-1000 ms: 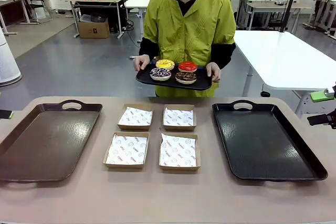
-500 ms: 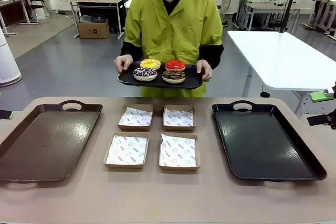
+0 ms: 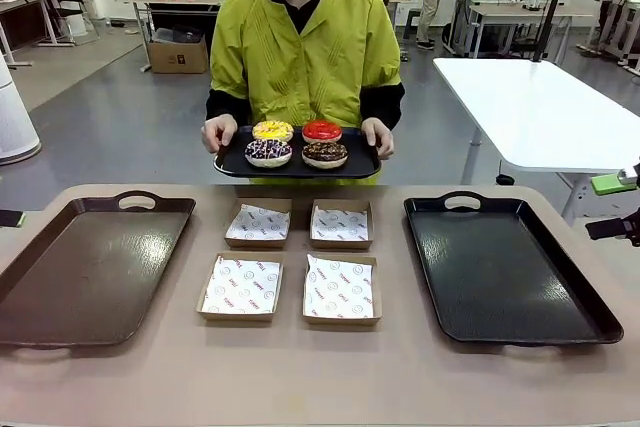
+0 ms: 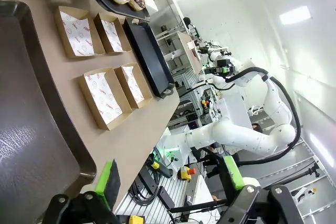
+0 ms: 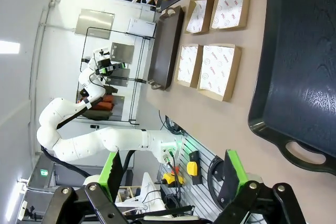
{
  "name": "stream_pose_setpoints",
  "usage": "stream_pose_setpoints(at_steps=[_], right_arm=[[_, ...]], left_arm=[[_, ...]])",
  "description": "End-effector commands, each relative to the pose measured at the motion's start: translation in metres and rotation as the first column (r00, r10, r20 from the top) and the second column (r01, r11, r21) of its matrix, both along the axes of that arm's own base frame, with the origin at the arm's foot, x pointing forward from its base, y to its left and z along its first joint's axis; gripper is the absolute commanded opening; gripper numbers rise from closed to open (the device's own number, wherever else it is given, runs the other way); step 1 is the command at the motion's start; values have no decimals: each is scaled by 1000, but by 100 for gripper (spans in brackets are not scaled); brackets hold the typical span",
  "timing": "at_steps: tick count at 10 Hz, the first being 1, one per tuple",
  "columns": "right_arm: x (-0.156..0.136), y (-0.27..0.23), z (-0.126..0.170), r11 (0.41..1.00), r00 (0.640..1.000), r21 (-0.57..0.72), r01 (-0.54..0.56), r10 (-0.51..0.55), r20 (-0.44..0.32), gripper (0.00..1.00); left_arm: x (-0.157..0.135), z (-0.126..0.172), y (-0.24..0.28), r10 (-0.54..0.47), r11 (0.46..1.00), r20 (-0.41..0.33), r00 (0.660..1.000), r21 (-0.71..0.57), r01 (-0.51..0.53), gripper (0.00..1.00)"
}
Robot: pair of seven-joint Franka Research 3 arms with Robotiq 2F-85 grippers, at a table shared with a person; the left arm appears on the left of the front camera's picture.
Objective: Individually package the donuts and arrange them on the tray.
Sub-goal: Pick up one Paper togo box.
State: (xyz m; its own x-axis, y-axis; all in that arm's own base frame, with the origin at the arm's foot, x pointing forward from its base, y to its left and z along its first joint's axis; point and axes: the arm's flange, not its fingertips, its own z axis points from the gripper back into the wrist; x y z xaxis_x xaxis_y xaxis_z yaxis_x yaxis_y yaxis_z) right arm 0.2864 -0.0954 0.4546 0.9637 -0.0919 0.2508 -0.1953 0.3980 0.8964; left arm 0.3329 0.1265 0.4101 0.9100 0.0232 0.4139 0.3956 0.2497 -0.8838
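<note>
- Nearest the robot's side, the left gripper (image 4: pixel 170 179) hangs in the air by the table (image 3: pixel 300 377) edge. Its green-padded fingers are spread wide and nothing is between them.
- The right gripper (image 5: pixel 173 174) hangs the same way on the other side, jaws wide apart and empty, looking across the black tray (image 3: pixel 510 272).
- On the tan tabletop, a brown tray (image 3: pixel 90 267) lies to the robot's left and the black tray to its right. Each is bare inside.
- Between the two trays sit four shallow cardboard boxes lined with printed white paper, two by two: near left box (image 3: pixel 241 286), near right box (image 3: pixel 341 290), far left box (image 3: pixel 258 223) and far right box (image 3: pixel 340 224). All four are open, with only the paper in them.
- Beyond the far edge of the table stands a person in a yellow-green jacket, holding a small dark serving tray (image 3: pixel 232 167) level at waist height, with one hand (image 3: pixel 217 133) on one end and the other hand (image 3: pixel 378 136) on the opposite end.
- The donuts sit on that serving tray, clear of the table, packed close in a square. The chocolate donut with coloured sprinkles (image 3: pixel 268 152) and the dark chocolate donut (image 3: pixel 325 153) are nearer the table. The yellow-frosted donut (image 3: pixel 272 130) and the glossy red donut (image 3: pixel 322 130) sit behind them, against the person's body.
</note>
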Motion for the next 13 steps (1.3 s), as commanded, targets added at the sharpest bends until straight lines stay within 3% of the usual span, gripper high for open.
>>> stream_pose_setpoints(at_steps=[1, 9, 10, 13], right_arm=[[-1, -1, 0, 1000, 1000, 16, -1, 1, -1, 100], [-1, -1, 0, 1000, 1000, 16, -1, 1, -1, 100], [-1, -1, 0, 1000, 1000, 16, -1, 1, -1, 100], [-1, -1, 0, 1000, 1000, 16, -1, 1, -1, 100]], left_arm=[[-3, 2, 2, -11, 1000, 19, 1000, 0, 11, 100], [0, 0, 0, 0, 1000, 0, 1000, 0, 0, 100], [11, 23, -20, 13, 992, 48, 999, 122, -18, 100], [91, 92, -113, -16, 911, 37, 999, 412, 0, 100]])
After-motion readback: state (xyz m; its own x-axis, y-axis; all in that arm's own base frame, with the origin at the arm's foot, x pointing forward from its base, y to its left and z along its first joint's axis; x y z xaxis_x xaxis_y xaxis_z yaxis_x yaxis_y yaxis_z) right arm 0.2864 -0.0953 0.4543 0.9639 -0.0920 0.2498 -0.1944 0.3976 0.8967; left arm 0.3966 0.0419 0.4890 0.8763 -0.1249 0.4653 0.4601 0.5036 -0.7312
